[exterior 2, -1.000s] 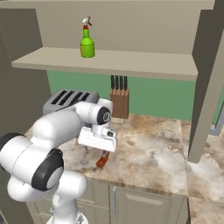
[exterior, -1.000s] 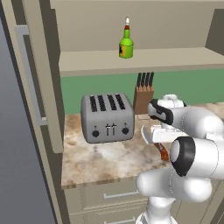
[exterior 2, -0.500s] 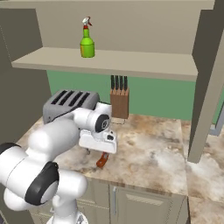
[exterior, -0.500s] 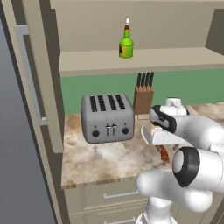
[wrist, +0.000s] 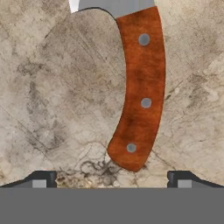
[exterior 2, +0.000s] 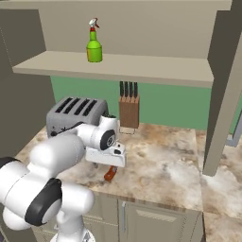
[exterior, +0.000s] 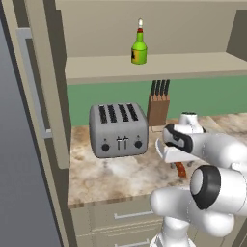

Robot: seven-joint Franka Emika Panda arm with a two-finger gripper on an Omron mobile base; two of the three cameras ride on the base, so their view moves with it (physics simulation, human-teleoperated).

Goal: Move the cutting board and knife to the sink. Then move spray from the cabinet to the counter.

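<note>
The knife [wrist: 141, 87] lies flat on the marbled counter [wrist: 57, 87], reddish-brown riveted handle toward me and silver blade running off the top edge. My gripper [wrist: 111, 179] hangs open just above the handle's end, one fingertip [wrist: 41, 180] on each side and nothing between them. From the base views the hand [exterior: 176, 144] points down over the knife [exterior: 181, 170] near the counter's front edge [exterior 2: 156, 189]. The green spray [exterior: 139, 48] stands upright on the cabinet shelf [exterior: 193, 65] above. The cutting board and the sink are out of view.
A grey toaster [exterior: 118, 129] stands left of the hand, with a wooden knife block [exterior: 158, 106] behind against the green wall. The open cabinet door with its grey bar handle [exterior: 34, 82] stands at the far left. A cabinet side panel [exterior 2: 222, 94] rises on the right.
The hand has sunk a little toward the knife on the counter. Its jaws have stayed open. Nothing else has moved.
</note>
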